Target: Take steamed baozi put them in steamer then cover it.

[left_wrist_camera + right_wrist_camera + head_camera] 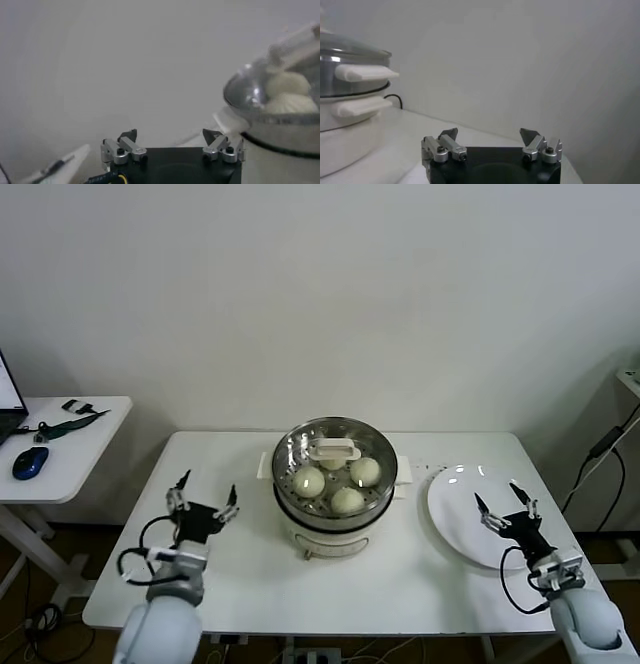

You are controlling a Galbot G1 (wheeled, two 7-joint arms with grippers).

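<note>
The steamer (287,496) stands at the table's middle on its white pot base. The cream-white baozi (309,480) lie inside it, seen through the glass cover (295,446), which sits on the steamer with its white handle (335,450) on top. My left gripper (203,496) is open and empty, held high at the table's left. My right gripper (506,505) is open and empty over the near edge of the white plate. The left wrist view shows the covered steamer (280,117) with baozi (287,85); the right wrist view shows its side (350,80).
A flat white plate (462,502) lies right of the steamer. A side table (70,454) at far left carries a blue mouse (30,462) and small items. A cable (600,454) hangs at the right.
</note>
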